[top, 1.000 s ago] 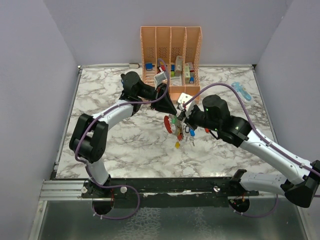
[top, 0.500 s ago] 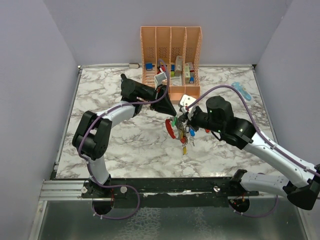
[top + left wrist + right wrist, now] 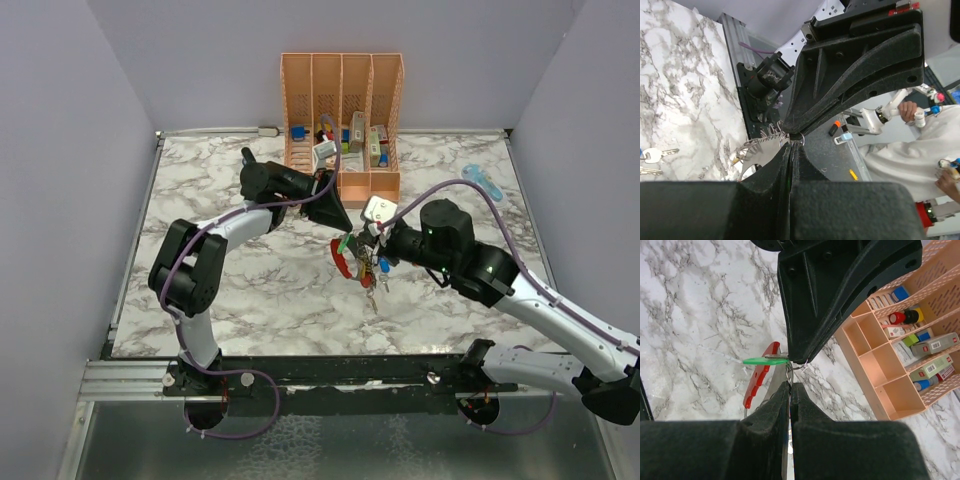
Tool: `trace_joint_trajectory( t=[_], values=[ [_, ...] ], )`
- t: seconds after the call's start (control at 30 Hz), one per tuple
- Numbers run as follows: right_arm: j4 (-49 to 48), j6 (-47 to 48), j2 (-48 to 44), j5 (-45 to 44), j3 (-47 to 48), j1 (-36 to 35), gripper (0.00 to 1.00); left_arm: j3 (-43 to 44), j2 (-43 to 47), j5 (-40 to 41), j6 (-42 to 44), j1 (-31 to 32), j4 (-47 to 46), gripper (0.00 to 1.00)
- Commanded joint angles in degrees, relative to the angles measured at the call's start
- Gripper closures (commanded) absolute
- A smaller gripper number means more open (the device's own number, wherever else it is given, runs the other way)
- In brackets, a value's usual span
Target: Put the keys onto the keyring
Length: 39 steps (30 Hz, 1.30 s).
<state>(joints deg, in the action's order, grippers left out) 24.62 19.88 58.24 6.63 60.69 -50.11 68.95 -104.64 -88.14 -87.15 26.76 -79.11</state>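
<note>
keyring [image 3: 342, 262]: red clip, hanging above the middle of the marble surface [image 3: 230, 290] | keys [image 3: 373, 270]: bunched just beside it (green key [image 3: 760, 360] sticking out sideways) | right jaws: we see them clamped on the keys | left jaws: together, tips meeting the right tips; we cannot tell whether they pinch anything | peach rack [image 3: 342, 70]: behind

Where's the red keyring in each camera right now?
Top external: red keyring at table centre, between the arms.
Left wrist: not visible.
Right wrist: red keyring centre-left, against marble.
Shared landmark: the marble table, in all three.
</note>
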Motion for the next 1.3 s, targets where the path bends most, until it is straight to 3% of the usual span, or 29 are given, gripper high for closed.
trace_joint_trajectory(
  t=[0.0, 0.17, 1.27],
  values=[
    [-8.4, 1.4, -2.4, -1.8, -0.9, -1.3, 0.99, 2.1, -2.6, -6.5, -11.1, 0.2, -8.6, 1.0],
    [-10.2, 2.1, -2.2, -2.9, -1.7, -2.2, 0.99, 4.6, -4.7, -7.1, -20.0, 0.2, -15.8, 1.0],
    [-16.7, -3.6, -6.2, -8.7, -5.4, -3.2, 0.99, 4.0, -3.9, -8.1, -21.0, -0.8, -15.9, 1.0]
  ],
)
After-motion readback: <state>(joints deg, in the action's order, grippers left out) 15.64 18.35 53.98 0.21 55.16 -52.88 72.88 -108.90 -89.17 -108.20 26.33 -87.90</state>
